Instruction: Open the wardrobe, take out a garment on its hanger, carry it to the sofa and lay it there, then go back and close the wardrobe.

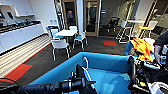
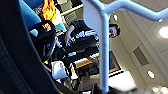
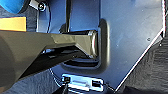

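Rising pale and thin above the left gripper [image 1: 80, 80], the hanger [image 1: 86, 67] stands close to upright in the head view, its hook curling at the top against the inner back of the sofa [image 1: 110, 62] and one shoulder arm running down into the dark gripper at the bottom of the frame. In the left wrist view the hanger [image 2: 103, 47] shows large: a straight pale shoulder arm, meeting the hook and the other shoulder at its far end, with the near end meeting dark gripper parts at the frame edge. The left gripper seems clamped on one of the hanger's shoulder arms, though the fingers themselves are hard to make out. A dark mass of cloth, likely the coat [image 2: 15, 57], covers one side of that wrist view; I cannot tell how it sits on the hanger. The sofa's bright-blue seat lies directly beyond and below the gripper, its wraparound back curving behind the hook. The right gripper is open. An orange cloth [image 1: 142, 47] lies on the sofa's right arm, beside a person [image 1: 160, 42] at the frame edge. White chairs [image 1: 60, 45] and a table [image 1: 66, 32] stand well beyond.
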